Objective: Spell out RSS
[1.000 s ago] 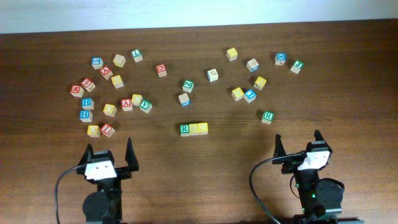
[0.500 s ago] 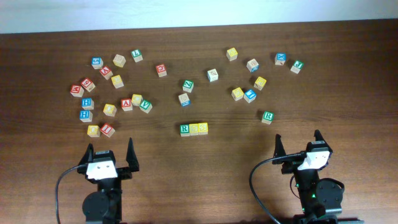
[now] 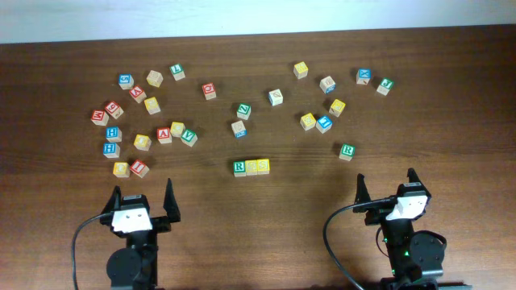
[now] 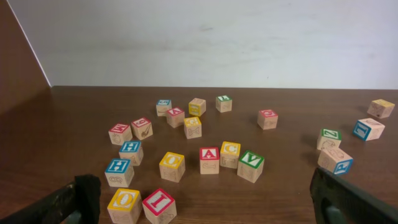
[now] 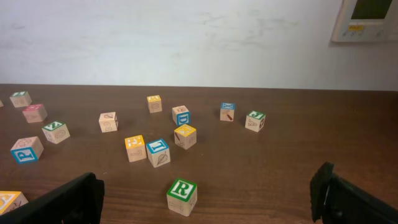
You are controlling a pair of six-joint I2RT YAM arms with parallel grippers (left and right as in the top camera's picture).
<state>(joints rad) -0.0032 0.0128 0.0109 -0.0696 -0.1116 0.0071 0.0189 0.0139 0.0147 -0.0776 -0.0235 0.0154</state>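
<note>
Wooden cubes sit in a short straight row near the middle of the table (image 3: pixel 451 97), towards the robot's edge. The green R cube (image 3: pixel 240 167) is at the left end, seen from above, and the two yellow-faced cubes (image 3: pixel 263 166) follow it directly. All three touch side to side. The yellow letters are too small in the overhead view to read, so I cannot confirm that both are S. By position and colour, the word looks assembled. The left gripper (image 3: pixel 142 192) and the right gripper (image 3: pixel 385 179) are both back at the near edge, well apart from the row. Each has its fingers spread wide with nothing between them. In each wrist view the dark fingers show only at the lower corners, with loose cubes on the table beyond in the gap. A second green R cube (image 3: pixel 347 151) lies alone to the right of the row and is not part of it. The loose cubes (image 3: pixel 142 142) are scattered across the far half. Judgement: placement appears complete. What is left, if anything, is to check the two yellow letters and the row's alignment.
</note>
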